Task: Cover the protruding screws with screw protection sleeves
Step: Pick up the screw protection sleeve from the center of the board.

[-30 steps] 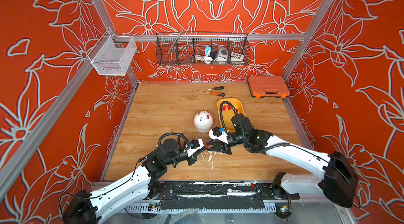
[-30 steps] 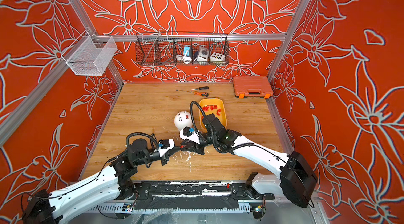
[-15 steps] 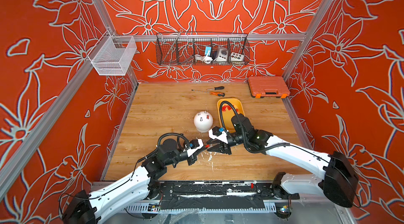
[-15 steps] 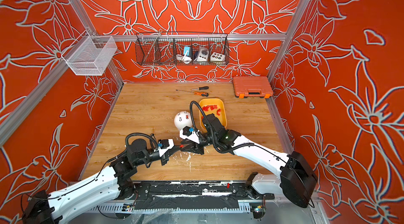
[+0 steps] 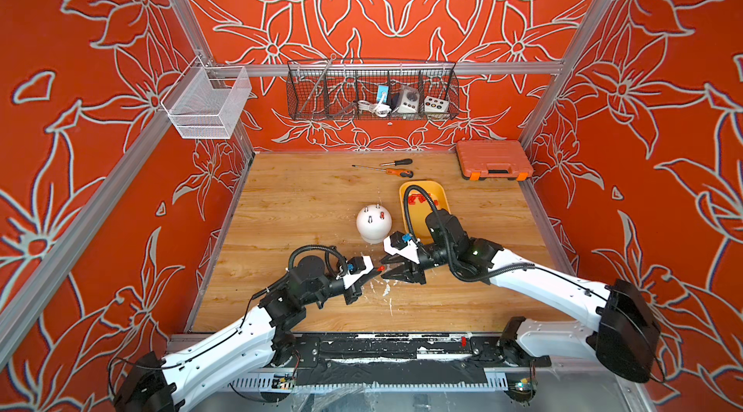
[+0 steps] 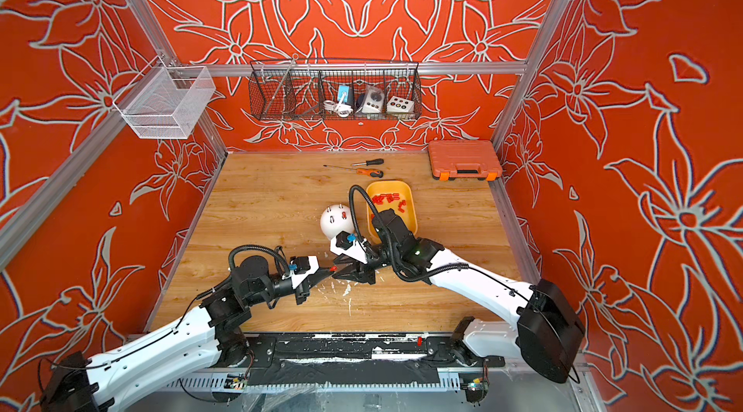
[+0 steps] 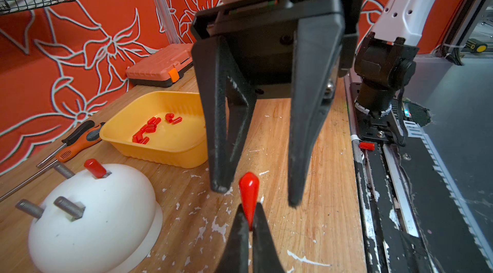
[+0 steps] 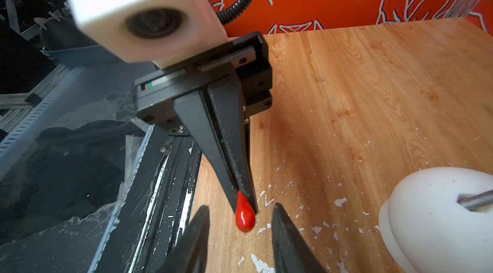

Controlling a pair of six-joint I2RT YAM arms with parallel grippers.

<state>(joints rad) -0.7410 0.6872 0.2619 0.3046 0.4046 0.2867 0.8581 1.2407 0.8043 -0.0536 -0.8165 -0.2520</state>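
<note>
Both top views look steeply down from high above the worktop, the white dome near mid-frame. Each wrist view sits close behind its own jaws, low beside the dome, facing the other arm; both share the dome's flank.

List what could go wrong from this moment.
1. The left tool pinches the red sleeve only by one end; the open right tool, flanking it, could knock it loose.
2. That pinched end looks squashed flat; if it is the mouth, it may snag on the bare screws of the white dome.
</note>
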